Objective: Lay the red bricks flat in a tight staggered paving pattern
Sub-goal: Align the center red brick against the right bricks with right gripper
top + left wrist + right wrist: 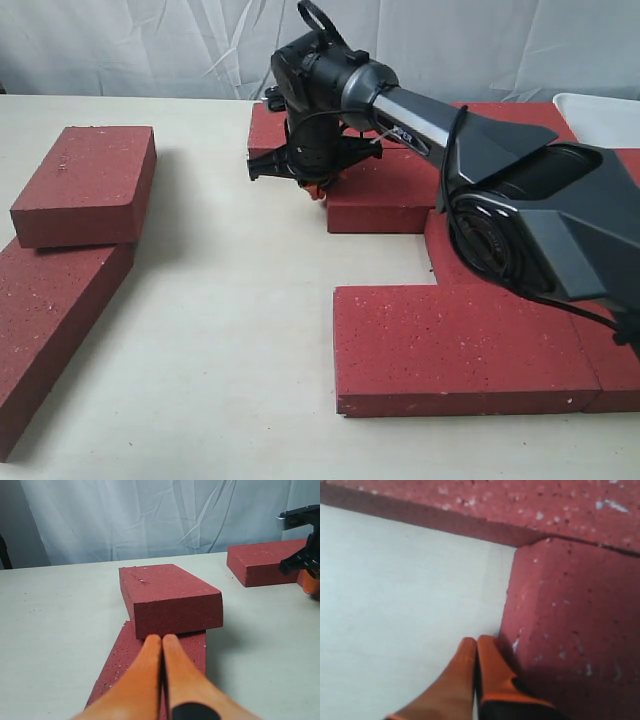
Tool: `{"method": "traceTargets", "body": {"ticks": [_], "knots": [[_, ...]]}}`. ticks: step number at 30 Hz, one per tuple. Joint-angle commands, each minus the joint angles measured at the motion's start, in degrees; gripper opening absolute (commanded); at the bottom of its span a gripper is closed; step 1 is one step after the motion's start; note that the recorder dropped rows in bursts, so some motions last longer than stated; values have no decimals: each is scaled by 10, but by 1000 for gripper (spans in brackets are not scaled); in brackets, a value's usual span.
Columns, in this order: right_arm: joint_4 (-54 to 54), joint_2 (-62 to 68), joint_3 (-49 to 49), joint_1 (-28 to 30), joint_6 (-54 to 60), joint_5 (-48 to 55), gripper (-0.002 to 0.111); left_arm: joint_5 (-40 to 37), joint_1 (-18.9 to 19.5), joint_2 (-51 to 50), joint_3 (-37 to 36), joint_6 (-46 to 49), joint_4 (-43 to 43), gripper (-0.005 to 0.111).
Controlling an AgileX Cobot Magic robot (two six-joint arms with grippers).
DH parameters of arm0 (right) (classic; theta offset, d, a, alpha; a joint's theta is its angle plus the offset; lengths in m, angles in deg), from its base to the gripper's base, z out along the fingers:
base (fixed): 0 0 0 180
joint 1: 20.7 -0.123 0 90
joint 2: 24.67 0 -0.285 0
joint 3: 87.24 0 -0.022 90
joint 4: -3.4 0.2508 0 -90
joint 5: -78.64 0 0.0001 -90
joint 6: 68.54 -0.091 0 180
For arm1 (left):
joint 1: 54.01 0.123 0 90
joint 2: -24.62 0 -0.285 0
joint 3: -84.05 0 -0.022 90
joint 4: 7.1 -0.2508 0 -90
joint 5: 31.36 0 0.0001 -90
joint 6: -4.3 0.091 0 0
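The right gripper (476,644) has its smooth orange fingers pressed together on nothing. Its tips are down at the pale matte table (395,590), just beside the rough side face of a laid brick (570,630), near the corner where this meets a neighbouring brick (520,505).

The left gripper (161,639) is likewise closed and empty, above the lower brick (120,665) of a two-high stack; the upper brick (167,592) lies askew across it.

All are dark red, pale-specked, sharp-edged slabs. The exterior view shows the other red bricks (460,345) lying flat, edge to edge, in a stepped patch on the right. It also shows a white tray (600,115) at the back, whose contents are out of sight. The right wrist view shows the seam between bricks.
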Motion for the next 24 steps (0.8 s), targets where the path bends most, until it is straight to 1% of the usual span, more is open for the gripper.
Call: {"method": "traceTargets", "body": {"ticks": [1, 5, 9, 11, 14, 21, 24], "knots": [[89, -4, 0, 11, 73, -25, -1, 8, 2, 3, -1, -3, -1, 0], [193, -7, 0, 11, 119, -69, -1, 8, 2, 3, -1, -3, -1, 0], [257, -31, 0, 11, 170, -53, -1, 8, 2, 3, -1, -3, -1, 0], [270, -47, 0, 11, 199, -27, -1, 8, 2, 3, -1, -3, -1, 0], [266, -63, 0, 11, 207, 8, -1, 8, 2, 3, -1, -3, -1, 0], [264, -68, 0, 14, 215, 8, -1, 8, 2, 3, -1, -3, -1, 0], [265, -76, 18, 11, 217, 8, -1, 8, 2, 3, -1, -3, -1, 0]]}}
